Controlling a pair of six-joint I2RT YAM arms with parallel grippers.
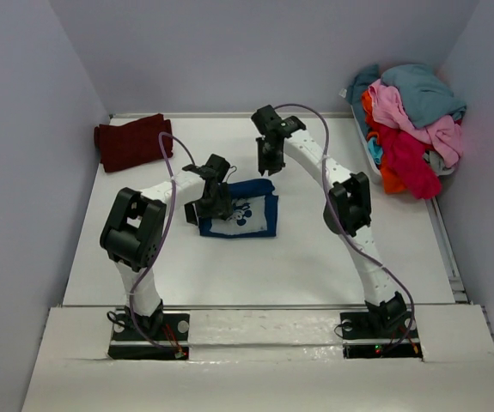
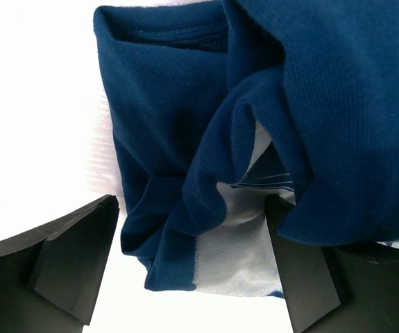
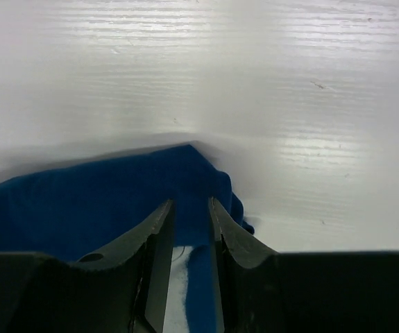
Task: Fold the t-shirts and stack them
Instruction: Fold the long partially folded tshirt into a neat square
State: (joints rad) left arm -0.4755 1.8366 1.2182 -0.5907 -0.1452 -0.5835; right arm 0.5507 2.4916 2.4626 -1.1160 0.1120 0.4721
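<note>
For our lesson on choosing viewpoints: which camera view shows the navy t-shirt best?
The top external view: the whole navy t-shirt shows there, folded into a rough rectangle, with its pale print visible. The left wrist view shows only bunched folds close up; the right wrist view shows just one edge.

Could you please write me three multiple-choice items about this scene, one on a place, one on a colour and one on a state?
1. Where does the folded dark maroon cloth t-shirt lie?
A. At the white table's far left corner. B. On the floor. C. At the near right edge.
2. What colour is the folded cloth t-shirt with a pale print at the table's middle?
A. Pink. B. Navy blue. C. Orange.
3. How do the left gripper's jaws stand?
A. Shut tight. B. Wide open. C. Out of view.
Key: 1 A, it lies alone by the back wall on the left; 2 B, both wrist views show blue cloth; 3 B, its fingers stand far apart, astride the shirt's edge.
</note>
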